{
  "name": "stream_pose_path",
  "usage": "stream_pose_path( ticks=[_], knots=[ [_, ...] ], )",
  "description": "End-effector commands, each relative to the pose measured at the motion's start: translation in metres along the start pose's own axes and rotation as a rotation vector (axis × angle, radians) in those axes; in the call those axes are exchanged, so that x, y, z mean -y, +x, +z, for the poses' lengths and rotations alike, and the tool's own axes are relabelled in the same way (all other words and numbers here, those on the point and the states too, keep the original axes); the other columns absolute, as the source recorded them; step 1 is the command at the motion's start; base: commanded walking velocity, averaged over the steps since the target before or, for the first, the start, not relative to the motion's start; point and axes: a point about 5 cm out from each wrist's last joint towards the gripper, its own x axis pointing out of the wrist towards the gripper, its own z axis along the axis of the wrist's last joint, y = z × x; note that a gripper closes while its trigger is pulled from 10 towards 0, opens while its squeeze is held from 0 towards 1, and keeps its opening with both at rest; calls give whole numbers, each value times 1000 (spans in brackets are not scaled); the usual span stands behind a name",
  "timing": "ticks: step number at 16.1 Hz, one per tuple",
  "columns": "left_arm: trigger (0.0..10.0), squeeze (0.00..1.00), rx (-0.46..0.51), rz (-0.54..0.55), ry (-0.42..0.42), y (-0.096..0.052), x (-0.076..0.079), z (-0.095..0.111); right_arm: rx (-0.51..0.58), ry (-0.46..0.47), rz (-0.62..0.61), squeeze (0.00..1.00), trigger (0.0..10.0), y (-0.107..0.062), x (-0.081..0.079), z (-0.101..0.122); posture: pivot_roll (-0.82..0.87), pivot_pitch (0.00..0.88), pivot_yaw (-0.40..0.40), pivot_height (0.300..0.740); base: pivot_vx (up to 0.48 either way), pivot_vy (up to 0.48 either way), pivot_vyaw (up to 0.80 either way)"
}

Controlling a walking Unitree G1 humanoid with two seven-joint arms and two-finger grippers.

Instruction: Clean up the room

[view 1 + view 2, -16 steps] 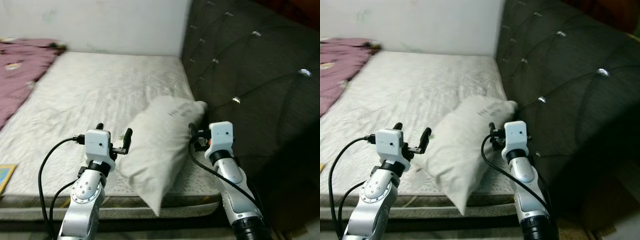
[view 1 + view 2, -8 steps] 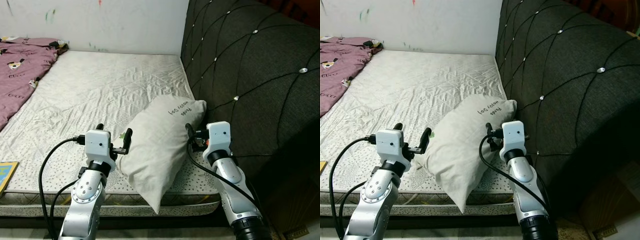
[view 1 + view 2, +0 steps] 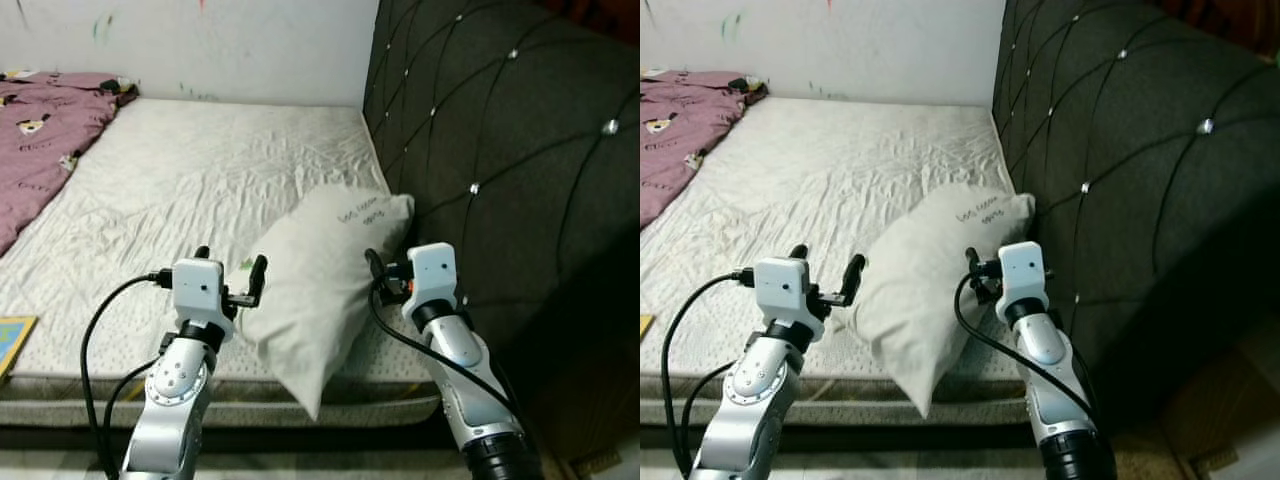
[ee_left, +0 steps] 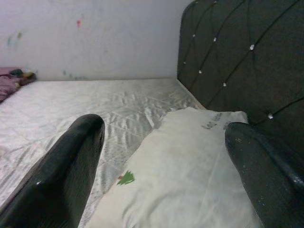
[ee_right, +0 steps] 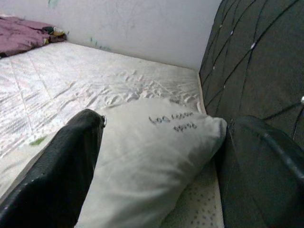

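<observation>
The white pillow [image 3: 318, 280] lies on the mattress [image 3: 180, 190] between the left gripper [image 3: 228, 268] and right gripper [image 3: 385, 272], both jaws spread, holding nothing.

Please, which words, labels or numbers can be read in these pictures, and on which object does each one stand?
Two short lines of dark print on the off-white pillow, near its end by the dark tufted headboard: too blurred and turned to read.
Small dark marks on the purple patterned blanket: too small to read.
Small green tree-shaped mark on the pillow: a sign, no words.
</observation>
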Motion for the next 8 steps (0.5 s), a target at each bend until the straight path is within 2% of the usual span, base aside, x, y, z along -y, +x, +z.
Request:
stream_pose_path(
  ticks=[1,4,8],
  knots=[
    [10000,0,-10,14,10,1,-2,-1,-12,-1,10,0,10000,0,-1,-2,8,0,-32,625,0,0,0],
    [10000,0,-8,17,6,1,-2,0,-11,2,21,0,10000,2,-2,-1,5,0,-31,595,0,0,0],
    [10000,0,15,7,-13,2,-1,3,-19,8,22,0,10000,2,-2,-2,4,0,-33,595,0,0,0]
  ],
)
